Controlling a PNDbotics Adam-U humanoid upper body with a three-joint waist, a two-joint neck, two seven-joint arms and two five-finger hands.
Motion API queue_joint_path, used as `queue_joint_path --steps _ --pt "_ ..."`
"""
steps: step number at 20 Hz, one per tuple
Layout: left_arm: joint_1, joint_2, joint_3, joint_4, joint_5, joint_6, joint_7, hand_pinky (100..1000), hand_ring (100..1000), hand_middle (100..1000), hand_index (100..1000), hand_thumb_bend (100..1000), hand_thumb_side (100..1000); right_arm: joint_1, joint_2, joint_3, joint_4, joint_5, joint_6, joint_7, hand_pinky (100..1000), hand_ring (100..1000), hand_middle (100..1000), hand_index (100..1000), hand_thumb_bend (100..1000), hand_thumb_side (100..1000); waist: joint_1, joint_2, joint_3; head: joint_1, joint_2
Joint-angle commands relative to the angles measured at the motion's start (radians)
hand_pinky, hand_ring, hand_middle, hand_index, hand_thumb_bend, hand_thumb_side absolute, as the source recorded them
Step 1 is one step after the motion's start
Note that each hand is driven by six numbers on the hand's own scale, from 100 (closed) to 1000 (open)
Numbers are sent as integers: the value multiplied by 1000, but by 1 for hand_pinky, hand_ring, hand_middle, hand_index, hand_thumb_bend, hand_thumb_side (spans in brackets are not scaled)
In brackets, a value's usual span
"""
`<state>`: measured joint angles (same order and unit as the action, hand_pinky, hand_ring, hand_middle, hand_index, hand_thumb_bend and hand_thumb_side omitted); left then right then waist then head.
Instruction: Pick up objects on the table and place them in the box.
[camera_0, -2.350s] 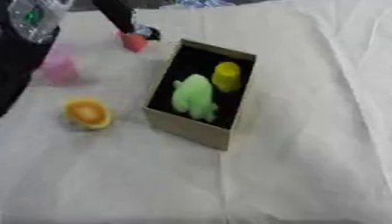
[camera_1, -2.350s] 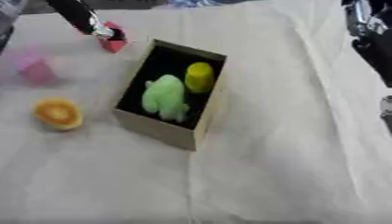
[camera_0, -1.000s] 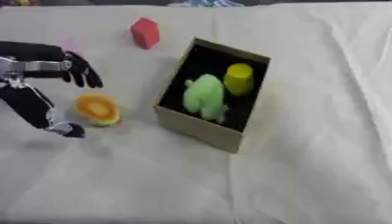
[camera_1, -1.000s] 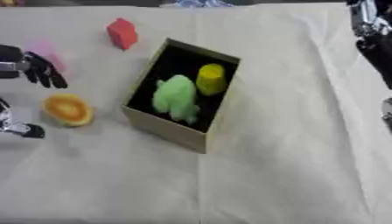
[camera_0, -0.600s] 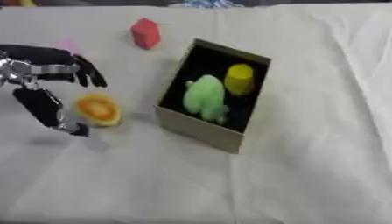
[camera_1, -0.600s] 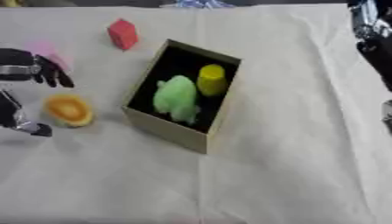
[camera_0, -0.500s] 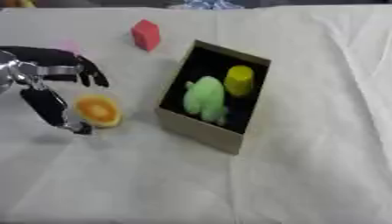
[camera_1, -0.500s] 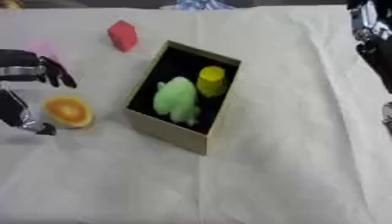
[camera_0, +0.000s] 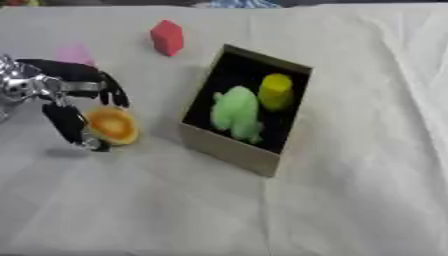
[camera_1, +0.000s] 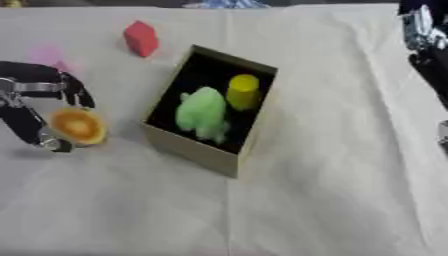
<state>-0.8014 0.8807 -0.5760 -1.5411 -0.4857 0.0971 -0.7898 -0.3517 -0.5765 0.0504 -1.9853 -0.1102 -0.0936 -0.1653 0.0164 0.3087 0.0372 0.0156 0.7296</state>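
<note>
At left of centre, the orange object (camera_0: 112, 124) lies on the cloth between the left hand's (camera_0: 63, 95) spread thumb and fingers, not yet pinched. Round and smooth-looking, it could roll out if they close off-centre. Right hand (camera_1: 429, 37) shows at the upper right edge; its fingers are unclear.

Count: one box (camera_0: 229, 149); inside, one green figure (camera_0: 234, 110) and one yellow cylinder (camera_0: 276, 91). Outside: one orange object (camera_0: 114, 125), one red block (camera_0: 166, 37), one pink object (camera_0: 75, 52).
</note>
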Motion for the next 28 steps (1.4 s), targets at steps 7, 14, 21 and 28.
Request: queue_joint_path --steps 7,14,21,28 --pt "-46 -48 -10 113 -65 -48 9 774 756 730 826 468 161 -11 -11 -3 -15 -12 -3 3 1000 757 764 835 100 524 -5 -11 -2 6 -10" --pt "-47 -58 3 121 -92 -72 48 742 695 647 760 344 125 -6 -9 -4 -15 -17 -8 3 1000 757 764 835 100 523 -7 -11 -1 5 -10" --pt "-43 24 72 -113 -119 -55 78 733 666 612 719 286 122 4 -12 -6 -15 -17 -8 0 1000 758 765 838 100 523 1 -19 6 -4 -6" --pt "-95 21 103 -243 -109 -30 78 711 637 581 683 253 100 9 -13 -6 -15 -20 -7 -1 1000 760 766 838 100 523 13 -38 8 -13 -5"
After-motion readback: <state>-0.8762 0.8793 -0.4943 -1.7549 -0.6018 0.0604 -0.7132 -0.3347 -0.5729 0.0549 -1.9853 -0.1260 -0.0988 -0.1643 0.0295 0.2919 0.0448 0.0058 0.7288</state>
